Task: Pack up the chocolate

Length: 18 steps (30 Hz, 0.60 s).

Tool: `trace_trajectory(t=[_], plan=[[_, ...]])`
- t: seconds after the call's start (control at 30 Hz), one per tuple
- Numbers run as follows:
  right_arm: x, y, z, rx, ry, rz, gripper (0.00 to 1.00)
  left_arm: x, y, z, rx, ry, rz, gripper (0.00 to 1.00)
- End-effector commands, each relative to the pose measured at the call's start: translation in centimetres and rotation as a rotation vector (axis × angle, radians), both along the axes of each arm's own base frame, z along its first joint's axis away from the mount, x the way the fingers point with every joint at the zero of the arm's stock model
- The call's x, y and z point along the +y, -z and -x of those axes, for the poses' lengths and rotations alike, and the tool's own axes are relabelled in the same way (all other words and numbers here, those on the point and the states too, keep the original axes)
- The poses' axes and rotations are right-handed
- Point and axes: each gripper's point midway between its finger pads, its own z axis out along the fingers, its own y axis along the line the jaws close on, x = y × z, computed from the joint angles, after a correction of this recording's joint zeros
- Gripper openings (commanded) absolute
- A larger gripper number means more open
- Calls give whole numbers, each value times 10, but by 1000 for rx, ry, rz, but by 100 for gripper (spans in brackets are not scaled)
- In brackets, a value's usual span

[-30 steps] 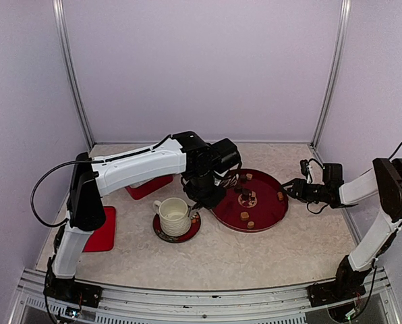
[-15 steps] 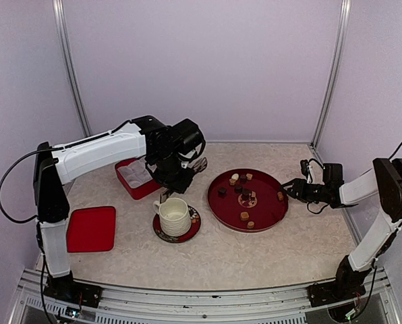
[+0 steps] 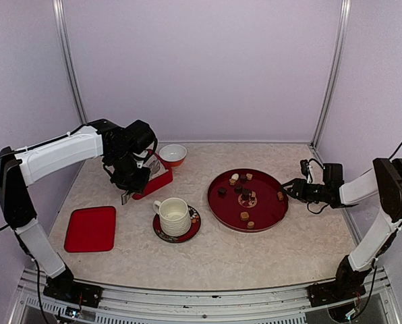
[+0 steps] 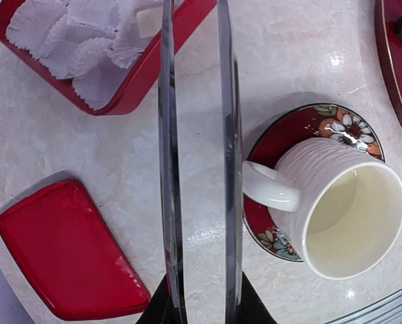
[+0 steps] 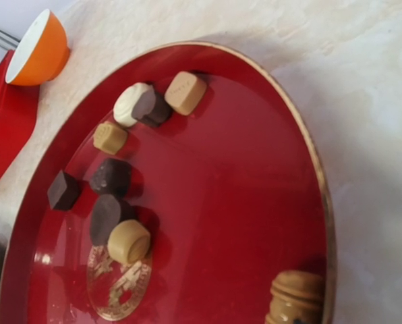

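Several pieces of chocolate (image 3: pixel 244 196), dark brown, tan and white, lie on the round red tray (image 3: pixel 268 219). Up close they show as a tan round (image 5: pixel 129 241), a dark cube (image 5: pixel 63 190) and a white piece (image 5: pixel 129 104). A ridged tan piece (image 5: pixel 297 297) sits by the rim (image 5: pixel 319 196). My left gripper (image 3: pixel 132 183) is shut on metal tongs (image 4: pixel 168 169), which hang over the table beside the open red box (image 3: pixel 157 183). The tong tips run out of the left wrist view. My right gripper (image 3: pixel 289 190) rests at the tray's right edge; its fingers do not show.
White paper liners (image 4: pixel 66 34) fill the red box (image 4: pixel 130 91). A red lid (image 3: pixel 91 228) lies at the front left. A white cup (image 3: pixel 174 216) stands on a flowered saucer (image 3: pixel 162 233) between box and tray. An orange bowl (image 3: pixel 173 154) sits behind the box.
My left arm has swung left with the tongs, from near the tray to beside the red box, uncovering the orange bowl. The right arm has not moved.
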Motion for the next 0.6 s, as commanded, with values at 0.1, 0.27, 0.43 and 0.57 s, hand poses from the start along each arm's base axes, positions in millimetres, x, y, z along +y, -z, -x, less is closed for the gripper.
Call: trace_trajectory(t=[0.1,0.27,0.43,0.57], plan=[[-2,-6,-3,-20,-2,-12,57,34,0,8,12,-87,32,21],[-2,-6,-2,-19,0,-15,57,53,-1,13,24,-119,18,21],[-1,-7,-3,-22,1,-19,57,63,3,16,43,-127,7,22],[-2,-9,-5,-28,2,-17,57,68,8,20,63,-126,2,22]])
